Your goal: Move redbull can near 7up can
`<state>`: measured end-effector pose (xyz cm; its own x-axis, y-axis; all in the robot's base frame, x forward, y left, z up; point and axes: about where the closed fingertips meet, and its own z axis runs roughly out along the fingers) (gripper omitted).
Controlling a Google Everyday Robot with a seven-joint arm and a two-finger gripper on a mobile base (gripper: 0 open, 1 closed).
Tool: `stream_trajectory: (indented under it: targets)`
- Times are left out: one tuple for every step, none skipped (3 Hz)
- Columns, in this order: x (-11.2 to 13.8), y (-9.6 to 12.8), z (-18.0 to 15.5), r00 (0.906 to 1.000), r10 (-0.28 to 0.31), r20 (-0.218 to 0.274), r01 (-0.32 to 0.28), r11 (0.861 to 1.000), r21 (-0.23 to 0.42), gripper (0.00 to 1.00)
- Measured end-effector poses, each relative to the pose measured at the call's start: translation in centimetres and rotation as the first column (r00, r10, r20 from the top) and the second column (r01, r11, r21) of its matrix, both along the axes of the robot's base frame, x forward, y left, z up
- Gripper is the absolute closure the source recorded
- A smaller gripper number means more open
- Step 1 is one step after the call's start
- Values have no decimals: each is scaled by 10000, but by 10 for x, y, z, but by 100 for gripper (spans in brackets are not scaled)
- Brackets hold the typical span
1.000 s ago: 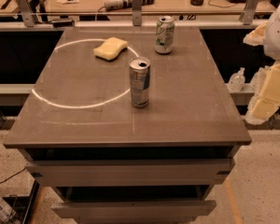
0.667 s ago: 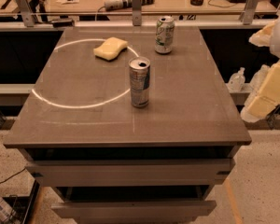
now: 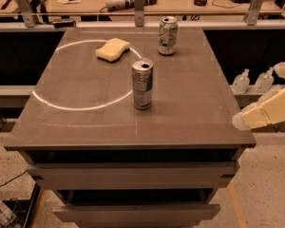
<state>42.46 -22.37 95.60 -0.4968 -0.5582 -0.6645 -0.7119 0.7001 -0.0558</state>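
1. blue-and-silver redbull can (image 3: 142, 83): upright mid-table (image 3: 194, 108), ungrasped, awaiting pickup.
2. pale 7up can (image 3: 167, 35): upright near the far edge, well apart; nothing stands between them.
3. yellow sponge (image 3: 112, 49): far left, off my path.
4. cream gripper (image 3: 263, 115): beyond the right edge, probably staged for approach; open.
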Motion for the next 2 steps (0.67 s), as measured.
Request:
stream_trajectory:
  targets:
    - [-1, 22, -12, 9961, -578, 665, 472, 9873, 1515, 0]
    - [-1, 46, -16, 9882, -635, 1396, 262, 9668, 2542, 0]
